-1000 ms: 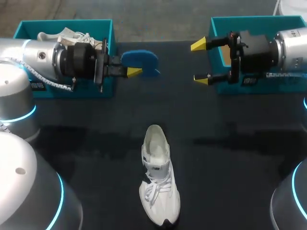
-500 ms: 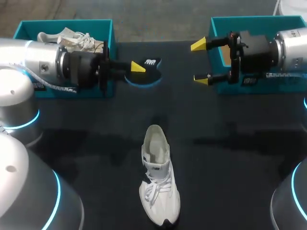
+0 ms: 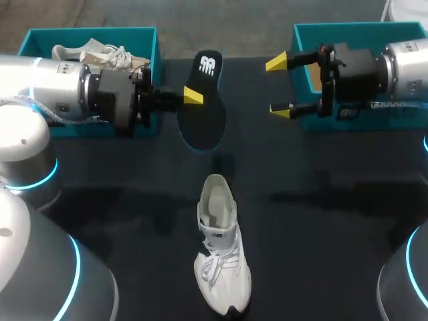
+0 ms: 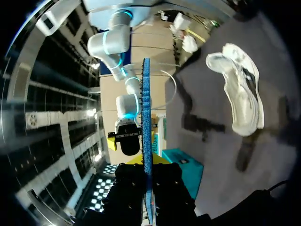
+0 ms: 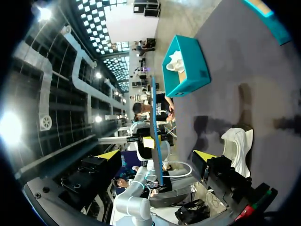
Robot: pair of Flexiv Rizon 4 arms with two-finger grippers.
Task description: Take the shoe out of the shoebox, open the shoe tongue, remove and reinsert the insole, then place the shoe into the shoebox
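Note:
The white shoe (image 3: 221, 249) lies on the dark table near its front, toe toward me, its mouth wide with nothing inside. My left gripper (image 3: 192, 96) hovers over the table's far middle, shut on the insole (image 3: 202, 107), whose black face with a white logo is turned up to the head camera. Seen from the left wrist, the insole (image 4: 146, 113) is a thin blue edge rising from between my fingers, with the shoe (image 4: 237, 94) off to one side. My right gripper (image 3: 280, 87) is open and empty, facing the insole (image 5: 154, 122) from the right.
The teal shoebox (image 3: 90, 31) at the back left holds a second white shoe (image 3: 93, 53). Another teal box (image 3: 348, 27) stands at the back right, behind my right arm. Dark table lies bare around the shoe.
My left wrist has turned, swinging the insole from steeply tilted, blue underside showing, to black face up, logo end pointing away. The right arm and the shoe have stayed put.

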